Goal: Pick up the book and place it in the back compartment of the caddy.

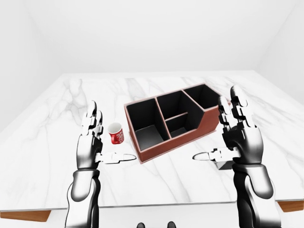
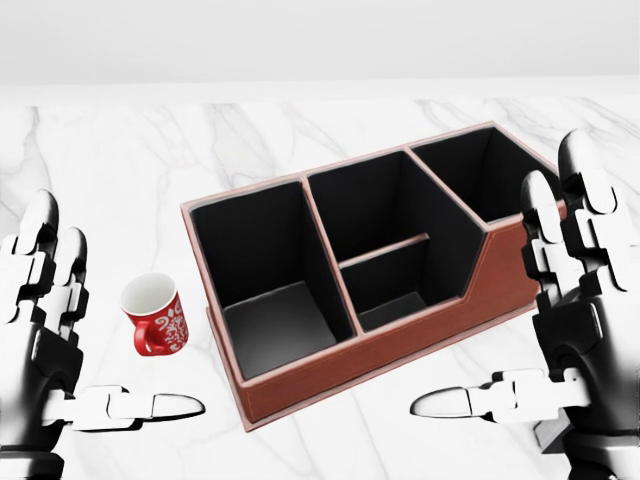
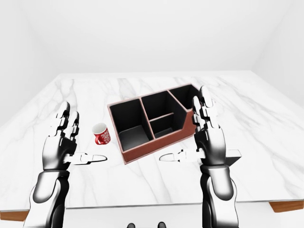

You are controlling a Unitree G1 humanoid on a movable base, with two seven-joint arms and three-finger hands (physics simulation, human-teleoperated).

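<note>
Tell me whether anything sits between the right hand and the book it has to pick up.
Nothing visible does. The open right hand hovers in front of a dark slab, apparently the book, which lies on the marble table mostly hidden behind it. The caddy sits just left.

Red mug (image 2: 155, 315) with white pattern, upright on white marble table (image 1: 156, 180), handle toward the head view's bottom.

left hand (image 1: 93, 137): raised, fingers spread (thumb inward) | right hand (image 1: 240, 133): same, empty
</note>
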